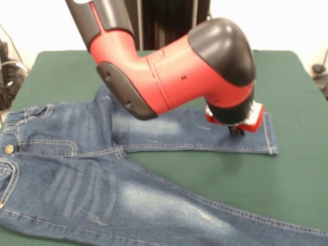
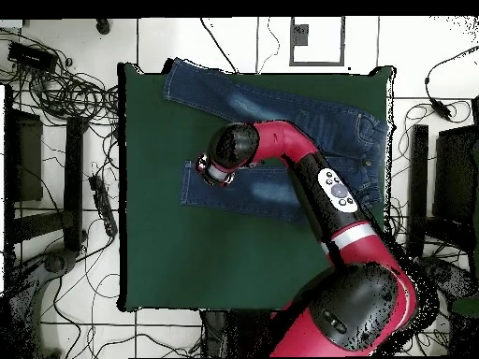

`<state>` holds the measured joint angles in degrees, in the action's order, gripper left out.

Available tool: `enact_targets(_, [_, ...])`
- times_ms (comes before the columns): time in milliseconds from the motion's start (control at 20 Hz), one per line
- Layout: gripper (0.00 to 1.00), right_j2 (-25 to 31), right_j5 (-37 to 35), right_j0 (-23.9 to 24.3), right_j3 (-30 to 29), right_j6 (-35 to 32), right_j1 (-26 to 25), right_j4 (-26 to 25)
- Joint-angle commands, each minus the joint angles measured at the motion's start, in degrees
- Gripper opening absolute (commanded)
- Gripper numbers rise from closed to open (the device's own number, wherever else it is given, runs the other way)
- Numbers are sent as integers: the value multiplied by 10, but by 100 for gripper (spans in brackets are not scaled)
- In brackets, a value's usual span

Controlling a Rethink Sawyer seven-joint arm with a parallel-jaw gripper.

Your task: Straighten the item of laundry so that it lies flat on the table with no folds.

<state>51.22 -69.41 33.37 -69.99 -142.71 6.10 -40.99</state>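
Jeans [image 1: 102,174] spread on table [image 2: 187,252]; overhead hides fingers [image 1: 236,131] (front: seemingly touching leg cuff, spread unclear).

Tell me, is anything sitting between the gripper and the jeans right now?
Nothing visible. The gripper is right down on the jeans, near the hem end of one leg. Around them only the bare green table shows. The arm hides its fingers from above.

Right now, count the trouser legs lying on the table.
2. One leg of the jeans runs under the pincer, its hem beside it; the other leg crosses the table toward the front view's bottom right.
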Motion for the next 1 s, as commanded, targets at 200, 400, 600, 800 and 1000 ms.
enact_targets(200, [0,-40,-46,-58,95,270,-88,-22])
enact_targets(400, [0,-42,-50,-66,116,280,-101,-20])
enact_targets(600, [0,-44,-80,-83,165,309,-129,-22])
enact_targets(800, [0,-32,-78,-86,189,338,-142,-18])
enact_targets(1000, [0,-24,-66,-87,198,346,-146,-11])
